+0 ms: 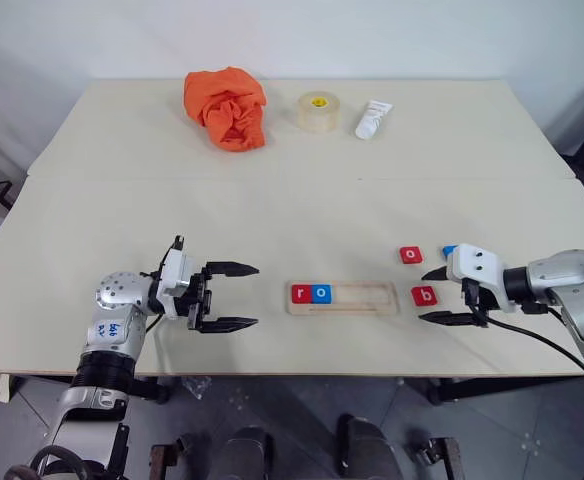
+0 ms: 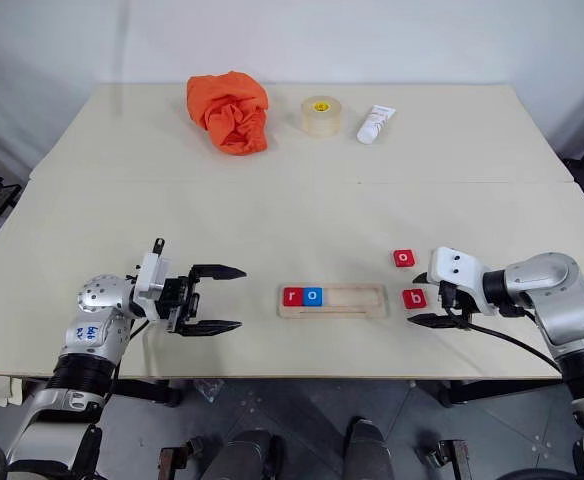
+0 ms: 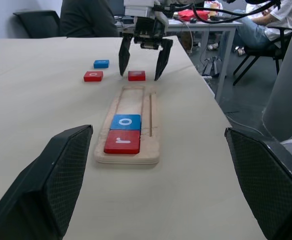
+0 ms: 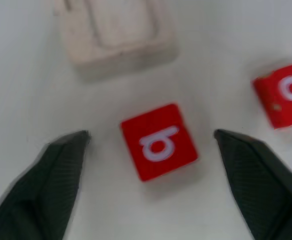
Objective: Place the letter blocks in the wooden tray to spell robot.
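The wooden tray (image 1: 367, 298) lies near the table's front edge. A red r block (image 1: 300, 293) and a blue o block (image 1: 321, 293) sit side by side at its left end. To the tray's right, a red b block (image 1: 424, 295) lies flat on the table. My right gripper (image 4: 151, 134) is open and low over it, one finger on each side, with gaps to both. A red o block (image 1: 410, 255) lies just behind. A blue block (image 1: 450, 250) peeks out behind my right wrist. My left gripper (image 1: 256, 295) is open and empty, left of the tray and pointing at it.
A crumpled orange cloth (image 1: 226, 107), a tape roll (image 1: 318, 112) and a white tube (image 1: 373, 120) lie along the table's far side. In the left wrist view, a person (image 3: 86, 17) sits beyond the table by other furniture.
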Controlling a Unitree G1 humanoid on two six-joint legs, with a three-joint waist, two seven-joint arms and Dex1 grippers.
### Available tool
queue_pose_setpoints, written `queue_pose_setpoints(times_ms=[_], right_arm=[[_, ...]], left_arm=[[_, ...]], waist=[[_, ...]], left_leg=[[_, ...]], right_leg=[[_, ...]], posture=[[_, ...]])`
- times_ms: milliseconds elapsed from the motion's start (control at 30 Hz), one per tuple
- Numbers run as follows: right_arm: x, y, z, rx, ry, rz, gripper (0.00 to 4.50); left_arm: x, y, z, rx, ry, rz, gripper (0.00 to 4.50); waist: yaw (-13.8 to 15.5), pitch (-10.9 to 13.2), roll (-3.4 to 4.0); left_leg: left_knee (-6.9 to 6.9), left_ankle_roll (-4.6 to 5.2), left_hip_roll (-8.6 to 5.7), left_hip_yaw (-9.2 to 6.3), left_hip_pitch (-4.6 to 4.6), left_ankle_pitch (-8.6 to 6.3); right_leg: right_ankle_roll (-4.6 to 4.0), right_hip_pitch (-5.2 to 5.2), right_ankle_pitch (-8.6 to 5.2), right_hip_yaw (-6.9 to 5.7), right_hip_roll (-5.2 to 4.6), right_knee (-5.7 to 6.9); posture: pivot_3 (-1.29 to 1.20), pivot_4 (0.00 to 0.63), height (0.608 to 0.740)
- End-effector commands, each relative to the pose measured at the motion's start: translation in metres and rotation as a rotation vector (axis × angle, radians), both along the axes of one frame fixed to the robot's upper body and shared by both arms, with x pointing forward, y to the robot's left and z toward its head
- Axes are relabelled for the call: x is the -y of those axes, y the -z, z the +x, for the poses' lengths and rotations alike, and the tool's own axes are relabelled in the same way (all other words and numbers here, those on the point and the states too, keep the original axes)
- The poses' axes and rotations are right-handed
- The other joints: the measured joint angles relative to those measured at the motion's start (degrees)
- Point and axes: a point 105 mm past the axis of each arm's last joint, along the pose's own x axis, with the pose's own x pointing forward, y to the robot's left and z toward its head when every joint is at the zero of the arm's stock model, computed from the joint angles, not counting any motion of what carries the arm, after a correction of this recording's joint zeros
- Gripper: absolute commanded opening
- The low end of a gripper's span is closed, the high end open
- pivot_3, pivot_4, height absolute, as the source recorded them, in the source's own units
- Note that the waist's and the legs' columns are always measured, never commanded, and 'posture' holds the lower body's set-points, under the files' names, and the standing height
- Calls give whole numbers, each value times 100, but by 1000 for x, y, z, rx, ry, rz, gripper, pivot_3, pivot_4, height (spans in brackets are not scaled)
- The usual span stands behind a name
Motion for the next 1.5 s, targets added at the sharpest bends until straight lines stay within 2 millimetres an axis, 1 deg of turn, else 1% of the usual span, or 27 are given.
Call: queue_pose_setpoints(times_ms=[33,133,233,267,300,333,400,500,567,600,633,700,800,867,1067,1167,1500], right_arm=[[1,0,2,10,-14,-22,2580],[0,-6,2,30,-12,-15,1511],[-1,-11,3,44,-9,-1,1461],[-2,-16,4,57,-5,6,1461],[-10,-32,6,92,2,47,1461],[-15,-43,7,114,7,77,1461],[-28,-61,5,131,-3,110,1461],[-47,-69,-3,98,-50,114,1461],[-60,-69,-7,67,-73,110,1461],[-76,-65,-10,46,-114,99,1461],[-87,-62,-13,33,-142,90,1461],[-102,-59,-15,24,-173,88,1461],[-114,-52,-14,14,-196,78,1461],[-116,-47,-14,-1,-208,57,1461],[-124,-38,-4,-5,-219,17,1461],[-128,-34,5,12,-212,7,1461],[-131,-30,13,16,-233,-16,1461]], left_arm=[[-3,-8,-5,37,4,-13,4500],[-3,-8,-6,34,2,-14,4500],[-3,-8,-6,32,2,-15,4500],[-3,-8,-6,32,6,-14,4500],[-3,-7,-7,28,11,-12,4500],[-3,-7,-7,25,15,-11,4500],[-3,-6,-7,18,26,-3,4500],[-3,-5,-7,10,37,5,4500],[-2,-5,-5,10,35,3,4500],[-3,-5,-4,11,39,9,4500],[-3,-4,-3,11,41,14,4500],[-3,-4,-3,13,46,20,4500],[-4,-6,-1,22,44,13,4500],[-4,-7,-1,26,41,9,4500],[-16,-8,-3,30,3,18,4500],[-21,-8,-4,35,-24,24,4500],[-22,-7,-8,38,-43,17,4500]], waist=[[0,0,0],[1,0,0],[1,0,0],[1,0,0],[2,0,1],[3,3,5],[-7,4,8],[-2,5,10],[8,5,10],[18,5,10],[15,5,10],[13,5,10],[8,5,10],[20,5,10],[-6,5,9],[-29,5,9],[-11,6,9]], left_leg=[[3,0,0,0,0,0],[17,-2,2,0,0,0],[23,-2,2,1,0,0],[24,-2,2,1,0,0],[24,-2,2,1,-1,0],[24,-2,3,1,-1,0],[24,-3,5,0,-5,0],[23,-9,13,0,-5,-2],[23,-11,15,-3,-6,-3],[23,-10,14,-3,-7,-3],[23,-10,11,-5,-10,-3],[23,-9,10,-4,-10,-4],[22,-9,9,-5,-13,-4],[22,-7,5,-6,-15,-4],[21,-6,4,-6,-15,-5],[21,-6,4,-1,-15,-5],[20,-6,3,-5,-15,-5]], right_leg=[[-1,0,1,0,0,1],[-3,3,6,0,0,6],[-4,4,12,1,0,7],[-4,4,13,1,0,7],[-5,4,13,2,0,7],[-5,2,13,2,0,8],[-5,-3,13,3,0,9],[-9,-6,14,1,4,8],[-11,-5,14,-2,6,7],[-11,-5,14,-2,6,5],[-11,-4,15,-2,6,4],[-11,-6,15,-1,5,3],[-11,-9,15,-1,5,4],[-12,-10,15,-1,4,5],[-12,-12,15,-1,4,5],[-11,-13,15,0,5,5],[-11,-13,15,-1,5,6]], posture=[[0,150,740],[0,150,740],[0,150,740],[0,150,740],[0,150,740],[0,150,740],[0,150,740],[0,150,740],[0,150,740],[0,150,740],[0,150,740],[0,150,740],[0,150,740],[0,150,740],[0,150,740],[0,150,740],[0,150,740]])
